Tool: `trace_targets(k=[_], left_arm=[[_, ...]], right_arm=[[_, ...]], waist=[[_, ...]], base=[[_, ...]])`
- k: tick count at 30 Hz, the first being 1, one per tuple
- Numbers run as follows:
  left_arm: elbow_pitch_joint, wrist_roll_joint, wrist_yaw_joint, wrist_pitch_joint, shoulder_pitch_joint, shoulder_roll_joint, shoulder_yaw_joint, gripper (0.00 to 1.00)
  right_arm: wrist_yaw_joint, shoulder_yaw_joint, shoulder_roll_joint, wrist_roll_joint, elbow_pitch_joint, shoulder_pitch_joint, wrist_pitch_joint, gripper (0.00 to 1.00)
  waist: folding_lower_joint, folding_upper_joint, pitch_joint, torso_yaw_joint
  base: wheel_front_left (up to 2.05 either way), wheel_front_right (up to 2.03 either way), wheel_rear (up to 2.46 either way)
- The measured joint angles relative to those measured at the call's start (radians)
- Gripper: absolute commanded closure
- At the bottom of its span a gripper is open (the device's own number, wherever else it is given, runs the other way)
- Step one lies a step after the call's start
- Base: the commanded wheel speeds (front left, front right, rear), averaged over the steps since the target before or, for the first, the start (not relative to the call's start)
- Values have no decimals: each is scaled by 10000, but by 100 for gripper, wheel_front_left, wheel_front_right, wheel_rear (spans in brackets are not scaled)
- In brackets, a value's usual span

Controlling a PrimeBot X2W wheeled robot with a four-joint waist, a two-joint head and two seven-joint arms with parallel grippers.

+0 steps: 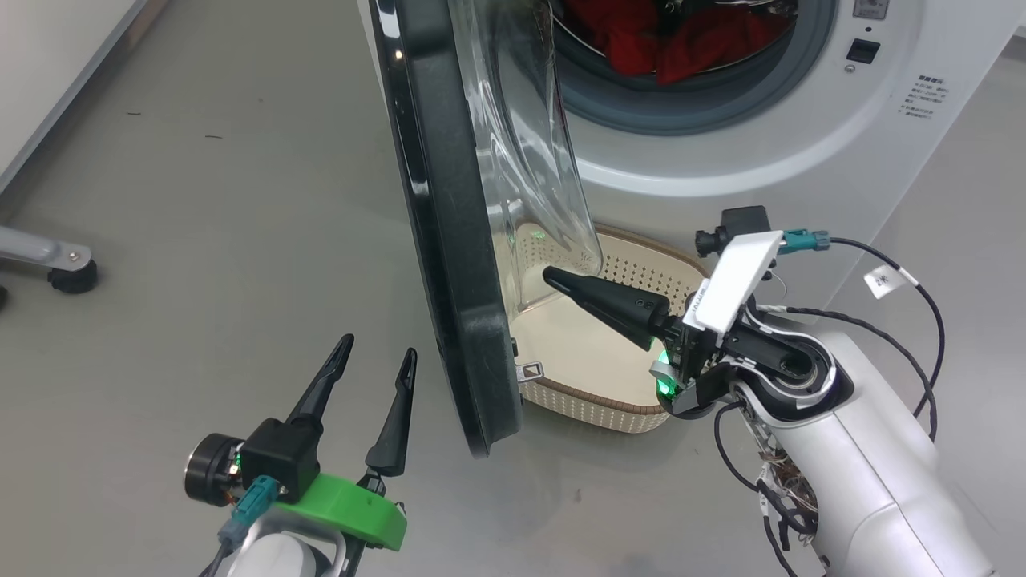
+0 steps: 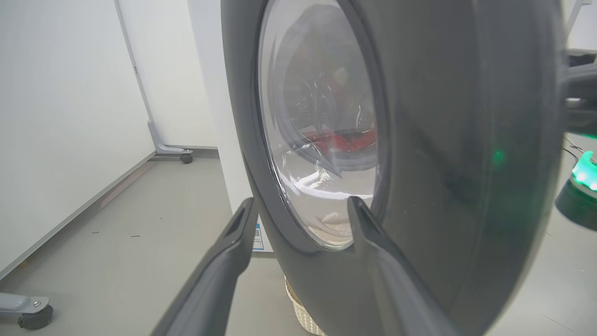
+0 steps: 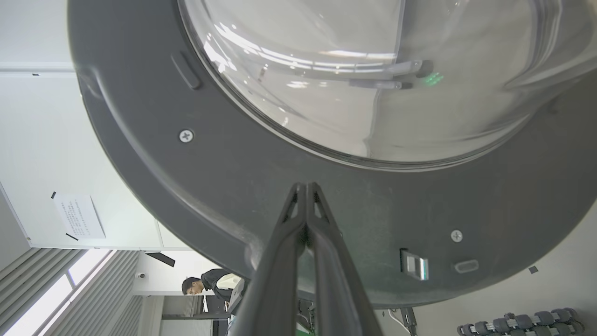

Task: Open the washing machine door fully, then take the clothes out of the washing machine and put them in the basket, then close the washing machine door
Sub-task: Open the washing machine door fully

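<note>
Close to the inner face of the washing machine door [image 1: 449, 240], the right gripper [image 1: 551, 276] has its jaws pressed together, empty. Outside the door, the left gripper [image 1: 378, 347] has its jaws spread wide, holding nothing. The door stands partly open; the clothes [image 1: 681, 40] lie inside the washing machine [image 1: 761, 144], the basket [image 1: 641, 264] below.

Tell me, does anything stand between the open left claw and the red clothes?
Yes: the round glossy black door, part-open, stands edge-on between the left gripper and the bright red fabric clothes.
</note>
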Motion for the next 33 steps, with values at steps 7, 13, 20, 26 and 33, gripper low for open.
trace_targets(k=[7,13,20,26,33], left_arm=[[-6,-38,58,0,117,2,132,0],[94,-274,63,0,317,2,215,0],[186,-376,132,0,356,6,334,0],[196,-378,151,0,360,10,437,0],[203,-384,190,0,361,10,476,0]], right_arm=[[0,-738,10,-316,-633,805,-1024,0],[0,-1402,-234,-1407,-1267,1715,-2562,0],[0,-1626,-817,-3538,-1622,2811,-4550,0],[2,-1958,-1463,-5430,-1753,3482,-6439,0],[4,-2178,-2472,-8040,-1749,3849,-8521,0]], waist=[[0,0,-67,-158],[0,0,-200,-349],[0,0,-298,-560],[0,0,-337,-687],[0,0,-322,-824]], base=[[0,0,0],[0,0,0],[0,0,0],[0,0,0],[0,0,0]])
